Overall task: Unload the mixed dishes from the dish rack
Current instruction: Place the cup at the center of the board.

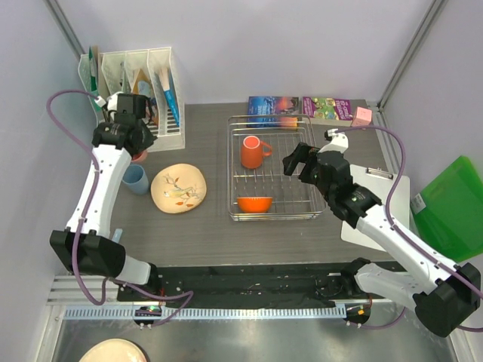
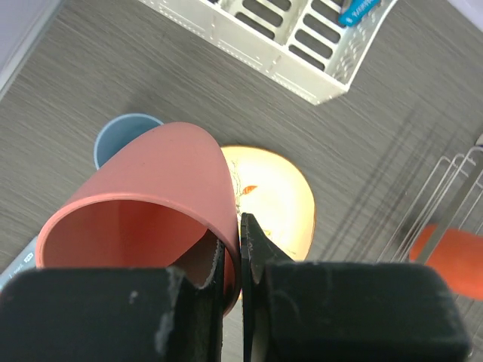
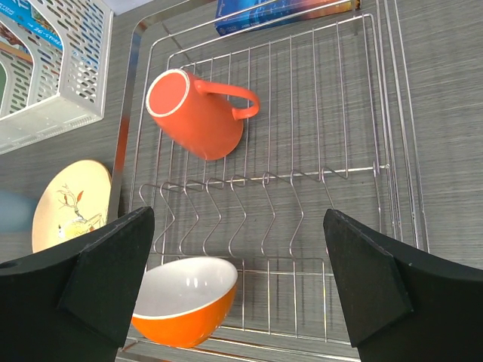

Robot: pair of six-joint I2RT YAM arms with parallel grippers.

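Observation:
My left gripper (image 1: 134, 149) is shut on the rim of the pink cup (image 2: 143, 196), one finger inside and one outside, holding it above the table by the light blue cup (image 1: 136, 179) and the cream floral plate (image 1: 178, 188). Both also show in the left wrist view: the blue cup (image 2: 113, 132) and the plate (image 2: 275, 192). The dish rack (image 1: 231, 181) holds the orange mug (image 1: 254, 152), upside down, and the orange bowl (image 1: 254, 204). My right gripper (image 1: 298, 164) is open and empty above the rack (image 3: 392, 151), over its right side, to the right of the mug (image 3: 196, 113).
A white slotted organiser (image 1: 143, 83) stands at the back left. Two books (image 1: 273, 108) and a pink pad (image 1: 363, 115) lie behind the rack. A white clipboard (image 1: 377, 196) and a green folder (image 1: 453, 204) lie at the right.

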